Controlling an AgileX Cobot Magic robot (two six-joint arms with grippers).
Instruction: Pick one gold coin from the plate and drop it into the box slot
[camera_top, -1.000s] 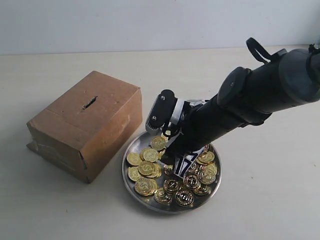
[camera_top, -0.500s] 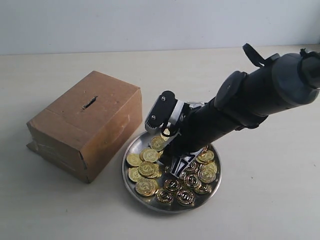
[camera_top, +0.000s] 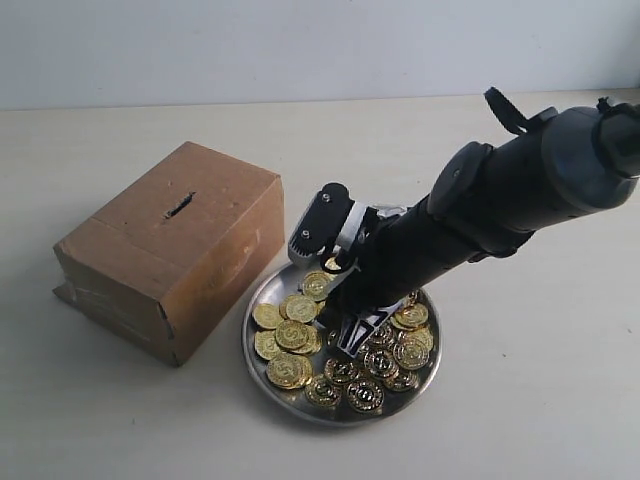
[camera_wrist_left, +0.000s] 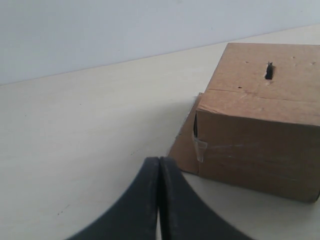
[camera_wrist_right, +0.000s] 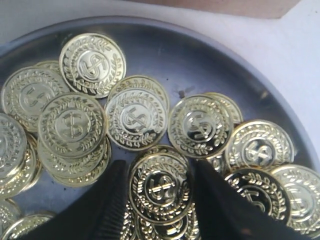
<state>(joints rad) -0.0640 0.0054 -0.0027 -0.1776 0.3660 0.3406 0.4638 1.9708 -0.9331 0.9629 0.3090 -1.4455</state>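
Observation:
In the exterior view the silver plate of gold coins sits just right of the brown cardboard box, whose top has the dark slot. My right gripper reaches down into the plate. The right wrist view shows its black fingers pressed on either side of one gold coin lying on the pile, in the plate. My left gripper is shut and empty, well above the table beside the box, with the slot in sight.
The pale tabletop surrounds the box and plate, with a light wall behind. The right arm's thick black body slants over the plate's far right side. Coins overlap in heaps around the fingers.
The right gripper has sunk a little deeper among the coins and its fingers have closed in onto one coin. The box, plate and left gripper have not moved.

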